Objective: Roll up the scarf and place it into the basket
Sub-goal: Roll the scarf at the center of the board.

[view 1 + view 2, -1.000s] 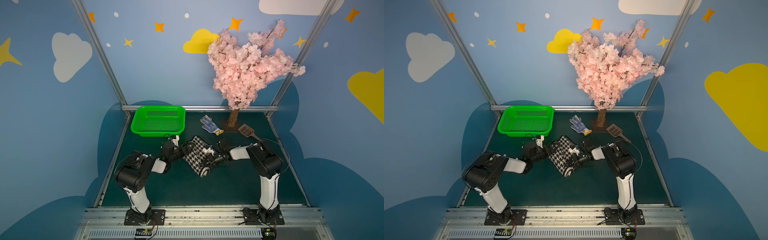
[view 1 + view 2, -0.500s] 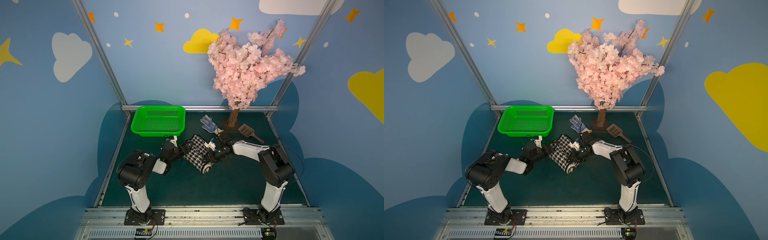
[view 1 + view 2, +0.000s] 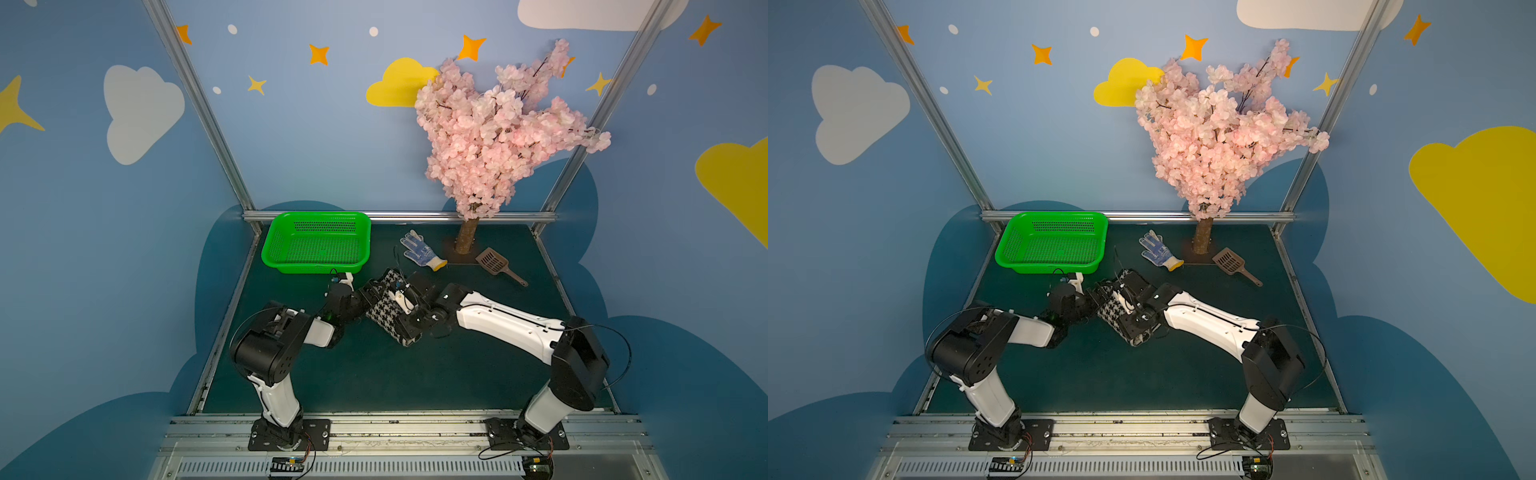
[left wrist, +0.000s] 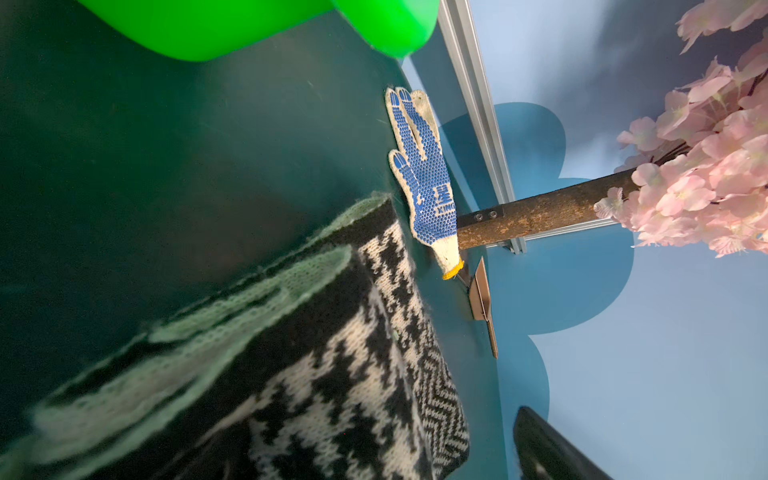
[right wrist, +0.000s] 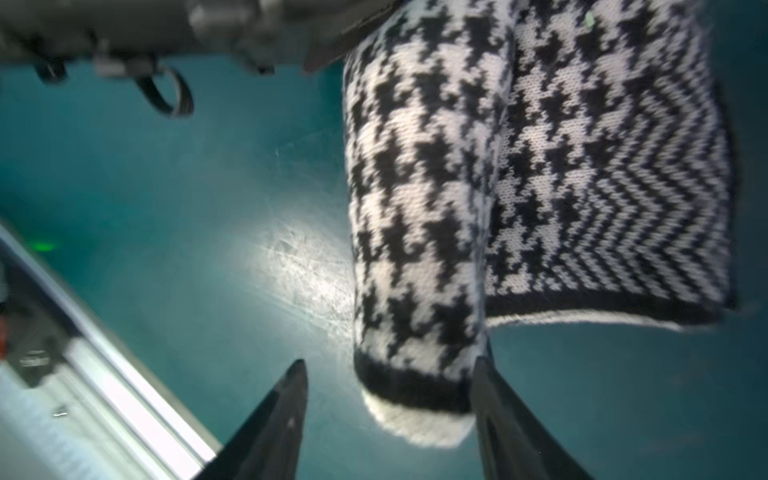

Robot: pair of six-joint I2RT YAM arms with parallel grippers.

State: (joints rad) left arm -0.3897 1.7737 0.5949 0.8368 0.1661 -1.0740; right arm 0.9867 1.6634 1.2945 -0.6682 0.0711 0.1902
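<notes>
Scarf [image 3: 384,309]: part-rolled on the counter [image 3: 374,374], just in front of the basket [image 3: 320,268].
Right gripper [image 5: 390,361]: spread, straddling the roll's end, not pinching.
Left gripper [image 3: 368,296]: spread wide at the roll's left end.
Our step: we should grip the roll evenly and tuck it tight.

Scarf [image 5: 436,187]: fuzzy knitted cloth; basket [image 3: 320,269], at its 11 o'clock: glossy smooth plastic; glove [image 4: 424,178]: knit, rubbery dots; trunk [image 4: 540,214]: rough bark; tabletop [image 5: 208,187]: matt, scuffed; frame [image 3: 399,216]: brushed metal
</notes>
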